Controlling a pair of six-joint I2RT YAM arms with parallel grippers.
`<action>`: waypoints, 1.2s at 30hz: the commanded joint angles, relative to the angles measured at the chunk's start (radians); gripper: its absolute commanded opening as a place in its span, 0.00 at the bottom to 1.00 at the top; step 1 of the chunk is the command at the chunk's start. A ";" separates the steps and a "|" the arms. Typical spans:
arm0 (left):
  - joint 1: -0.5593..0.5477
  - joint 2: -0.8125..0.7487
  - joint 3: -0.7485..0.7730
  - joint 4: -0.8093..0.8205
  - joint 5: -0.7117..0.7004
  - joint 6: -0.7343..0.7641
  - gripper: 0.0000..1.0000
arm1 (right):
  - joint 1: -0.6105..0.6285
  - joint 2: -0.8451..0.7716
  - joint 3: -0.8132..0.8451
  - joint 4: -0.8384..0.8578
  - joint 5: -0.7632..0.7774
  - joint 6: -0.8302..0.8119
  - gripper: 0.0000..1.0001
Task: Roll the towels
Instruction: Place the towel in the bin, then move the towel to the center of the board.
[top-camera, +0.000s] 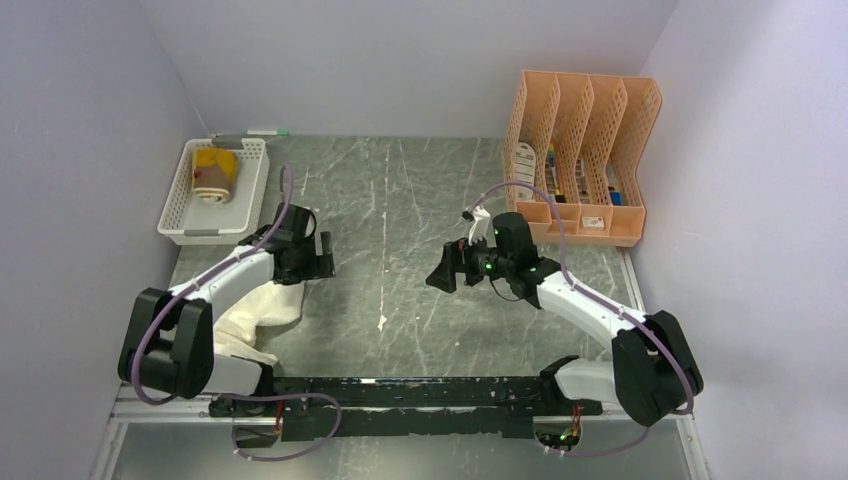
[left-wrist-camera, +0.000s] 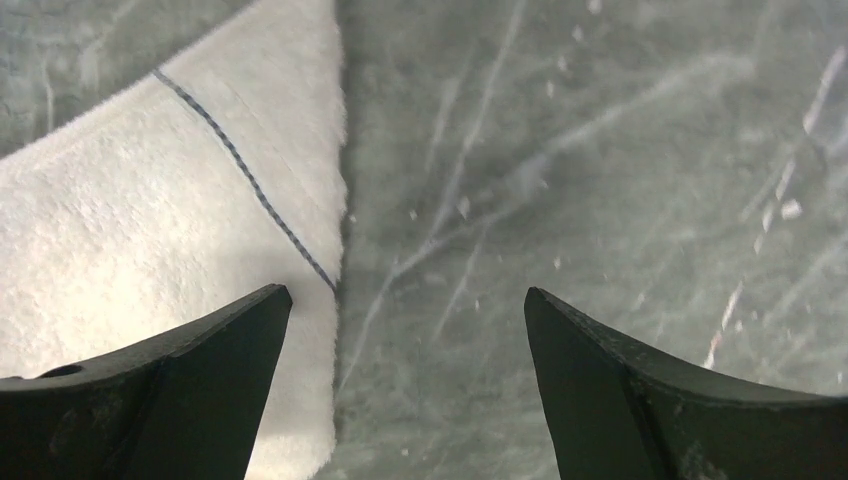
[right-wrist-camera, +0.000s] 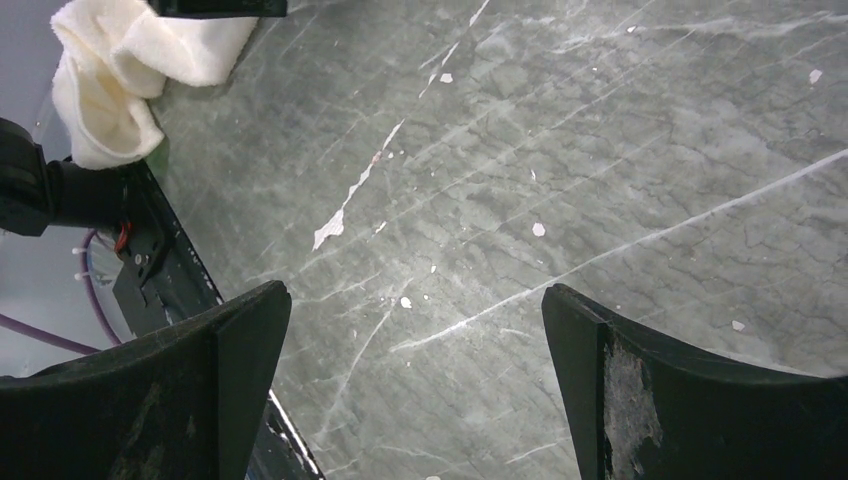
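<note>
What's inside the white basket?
A mustard-yellow and brown towel, seemingly rolled up, lies in the white basket. Whatever is beneath the towel is covered, so I cannot tell.

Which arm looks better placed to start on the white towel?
Left. The left gripper, open, hangs at the edge of the white towel; the right gripper, also open, is over bare table, farther away.

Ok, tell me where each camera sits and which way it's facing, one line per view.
Top external: above and behind the robot, looking down on the table; left arm, right arm, left hand and right hand show.
Left wrist: on the left arm, looking down at the edge of the cream towel and table; open fingers at bottom.
Right wrist: on the right arm, looking down and leftward over the table; open fingers show.
Shared: all three catch the cream towel.
</note>
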 joint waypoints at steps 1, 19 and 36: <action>-0.005 0.081 0.020 0.116 -0.123 -0.141 0.99 | 0.007 -0.047 0.005 -0.015 0.028 -0.011 1.00; 0.037 0.430 0.221 0.165 -0.157 -0.048 0.07 | 0.007 -0.036 0.011 -0.021 0.042 -0.025 1.00; -0.445 0.810 1.391 -0.027 0.166 0.047 0.07 | 0.002 -0.222 0.060 -0.141 0.552 0.022 1.00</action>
